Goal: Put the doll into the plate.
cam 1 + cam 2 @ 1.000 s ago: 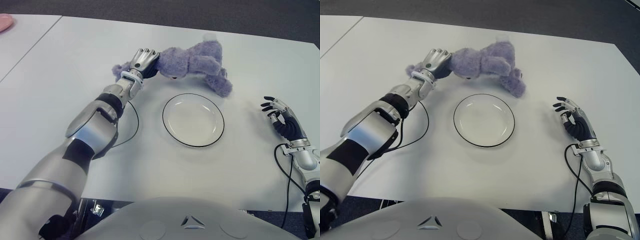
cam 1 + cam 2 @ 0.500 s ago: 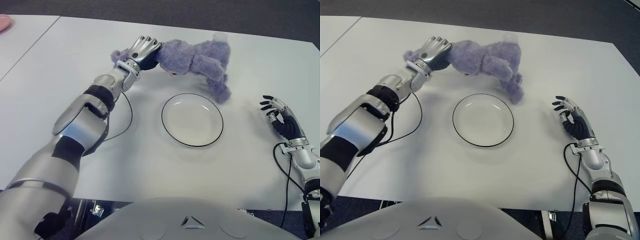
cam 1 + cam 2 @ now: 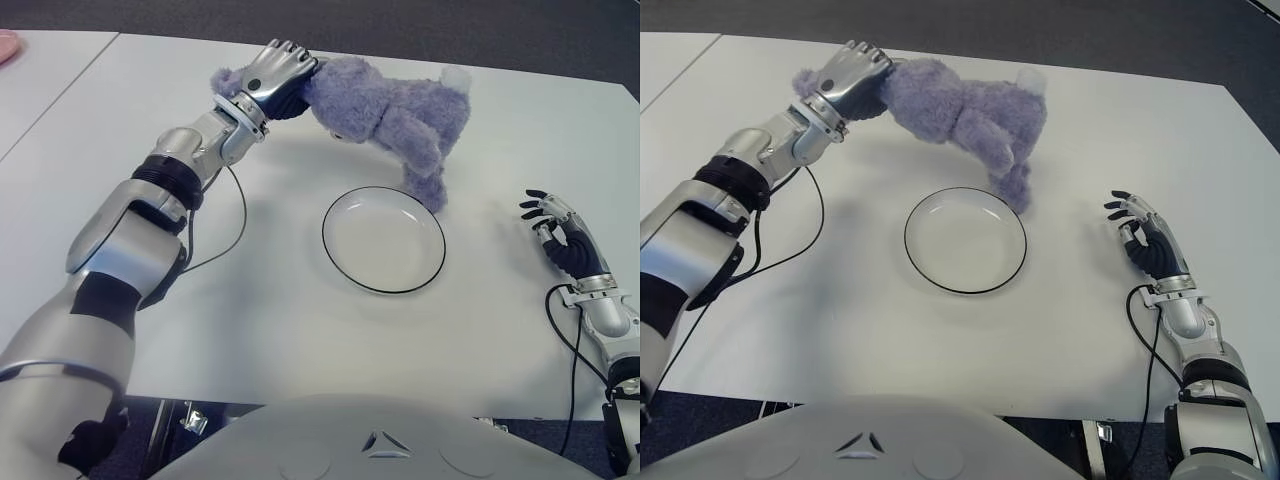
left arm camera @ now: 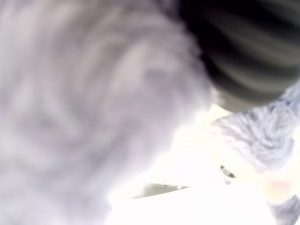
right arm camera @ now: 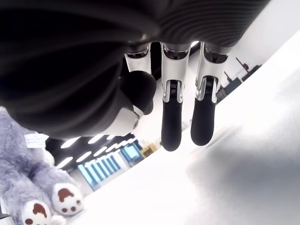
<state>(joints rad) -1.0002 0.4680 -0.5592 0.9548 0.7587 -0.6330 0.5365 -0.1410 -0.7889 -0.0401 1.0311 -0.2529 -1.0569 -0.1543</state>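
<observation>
Left robot hand (image 3: 272, 80) is clamped on the head end of the doll (image 3: 390, 110), fingers wrapped into the purple plush. Compared with one second ago, the doll has been raised off the desk (image 3: 300, 330): the body now hangs tilted, with the hind legs pointing down toward the far rim of the plate (image 3: 384, 239). The lowest foot is at or just above that rim; contact cannot be confirmed. The plate holds nothing. Judgement: lifting is complete and transfer is under way; the doll must travel nearer to the robot to be centred over the plate before release. Right robot hand (image 3: 563, 235) shows right of the plate, fingers loosely spread, holding nothing.
</observation>
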